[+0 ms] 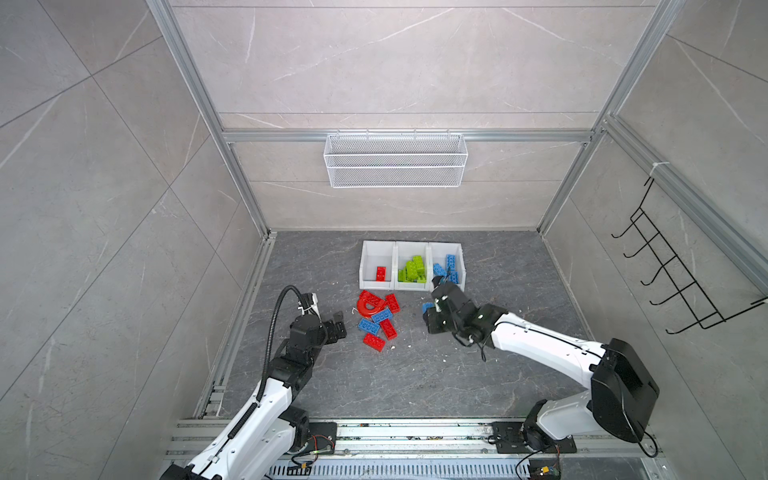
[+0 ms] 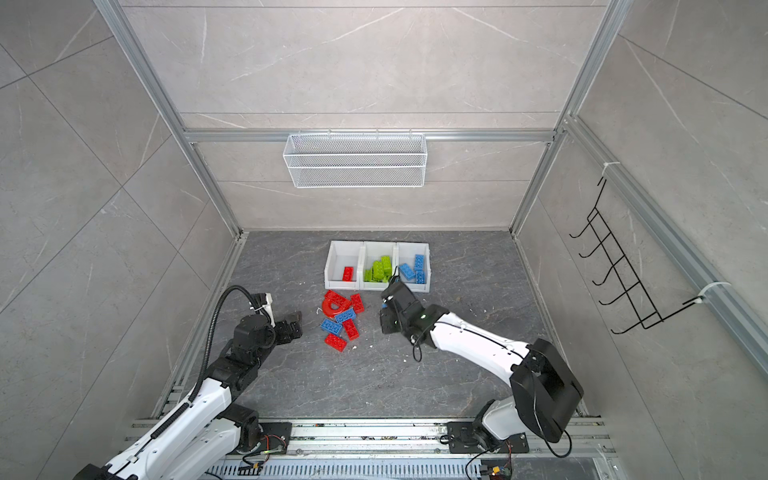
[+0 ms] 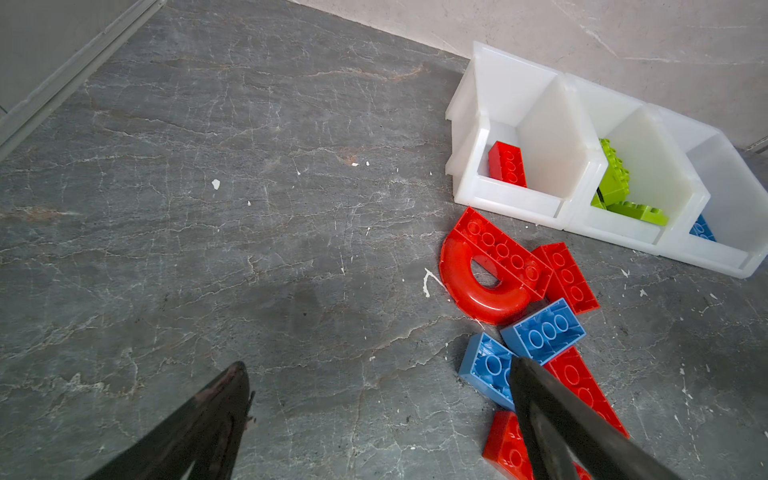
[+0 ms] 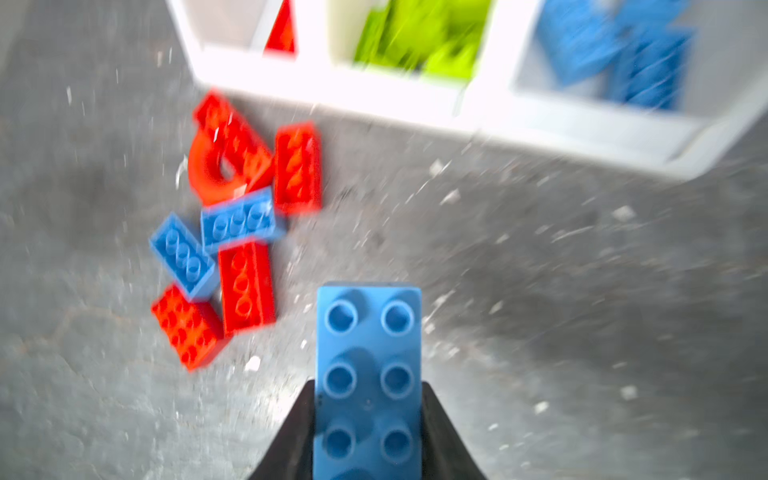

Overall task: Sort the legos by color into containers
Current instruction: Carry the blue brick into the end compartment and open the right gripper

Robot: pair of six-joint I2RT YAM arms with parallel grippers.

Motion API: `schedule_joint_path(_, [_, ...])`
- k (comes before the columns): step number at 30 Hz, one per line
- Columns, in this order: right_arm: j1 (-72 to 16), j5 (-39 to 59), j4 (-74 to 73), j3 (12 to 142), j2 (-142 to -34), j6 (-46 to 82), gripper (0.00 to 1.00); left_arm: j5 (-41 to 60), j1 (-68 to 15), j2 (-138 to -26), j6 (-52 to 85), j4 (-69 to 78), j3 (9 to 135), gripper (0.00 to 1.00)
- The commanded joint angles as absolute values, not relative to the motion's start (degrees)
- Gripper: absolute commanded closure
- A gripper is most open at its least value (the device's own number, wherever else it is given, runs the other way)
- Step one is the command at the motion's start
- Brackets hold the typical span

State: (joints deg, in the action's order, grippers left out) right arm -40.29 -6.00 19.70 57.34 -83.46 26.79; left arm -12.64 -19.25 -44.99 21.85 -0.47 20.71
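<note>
I am clamping my right gripper (image 4: 368, 388) on the long sides of a blue brick (image 4: 368, 332), with its studs facing the wrist camera. I am holding it over the worktop (image 1: 457, 374), near the front of the bins (image 1: 409, 286); in both top views it is sitting just short of the middle bin's lip. The wrist view is blurring everything past the brick. My left gripper (image 3: 379, 365) is hanging with its jaws wide apart and nothing between them, just beside the loose pile (image 1: 377, 320) on the worktop. In that pile a red arch (image 3: 482, 291) is lying nearest the bins, with four red bricks (image 3: 567, 276) and two blue ones (image 3: 542, 330) crowding against each other. In the bins, the left one is holding a single red brick (image 1: 380, 273), the middle a heap of green bricks (image 1: 413, 268), and the right several blue bricks (image 1: 451, 264).
</note>
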Motion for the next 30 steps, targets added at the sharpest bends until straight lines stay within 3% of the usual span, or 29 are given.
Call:
schedule_joint_path(1, [-32.92,1.31,24.65,63.26,-85.03,19.84,0.82,-11.81,-19.22,-44.65,21.64,2.99,20.90,0.00])
schedule_joint_path(11, [-19.17,8.07,23.26,84.05,-103.93,14.95,0.82,-12.58,-19.08,-45.70,21.73,4.10,20.42,0.00])
schedule_joint_path(22, [-17.36,6.10,25.72,94.74,-115.88,15.16,0.79,-13.50,-19.10,-45.18,22.10,4.51,19.98,0.00])
schedule_joint_path(26, [-17.33,4.44,28.04,96.95,-118.58,14.88,0.70,-14.19,-19.16,-45.60,21.92,3.61,20.87,0.00])
schedule_joint_path(30, [-17.31,3.51,28.04,97.03,-118.38,14.02,0.46,-14.22,-19.14,-45.27,21.96,3.25,20.92,0.00])
